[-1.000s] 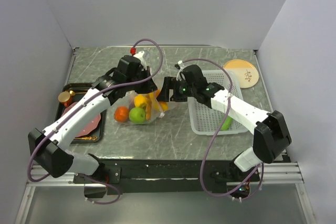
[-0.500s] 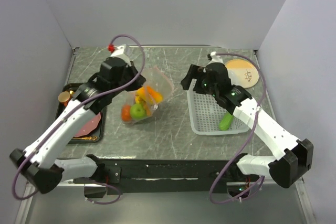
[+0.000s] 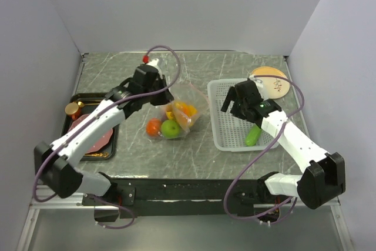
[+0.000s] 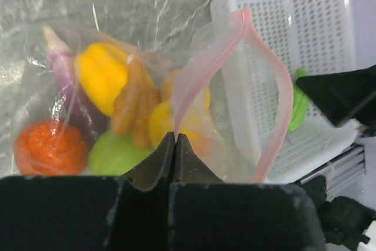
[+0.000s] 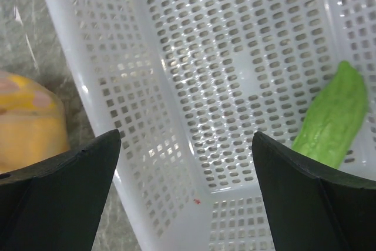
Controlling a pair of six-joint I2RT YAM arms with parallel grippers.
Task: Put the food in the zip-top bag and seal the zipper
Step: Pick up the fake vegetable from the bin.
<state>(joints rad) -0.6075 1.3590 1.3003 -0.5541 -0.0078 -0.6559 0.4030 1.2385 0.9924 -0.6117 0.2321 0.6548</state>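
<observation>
The zip-top bag (image 3: 178, 116) lies on the table's middle and holds several foods: tomato (image 4: 50, 148), lime (image 4: 114, 154), yellow pepper (image 4: 106, 72), eggplant (image 4: 59, 63) and mango (image 4: 176, 123). Its pink zipper (image 4: 273, 86) gapes open in a loop. My left gripper (image 4: 175, 137) is shut on one end of the zipper strip; in the top view it (image 3: 166, 94) is at the bag's left rear. My right gripper (image 5: 185, 163) is open and empty above the white basket's left half (image 3: 233, 103). The cucumber (image 5: 333, 120) lies in the basket, also in the top view (image 3: 252, 136).
The white slotted basket (image 3: 220, 139) stands right of the bag. A round wooden plate (image 3: 272, 80) lies behind it. A black tray (image 3: 88, 154) with a reddish slab and a brass cup (image 3: 73, 109) sits at the left edge.
My right gripper left the bag's mouth and moved right, over the basket. My left gripper swung back, then returned, and the bag ended up a little to the right.
</observation>
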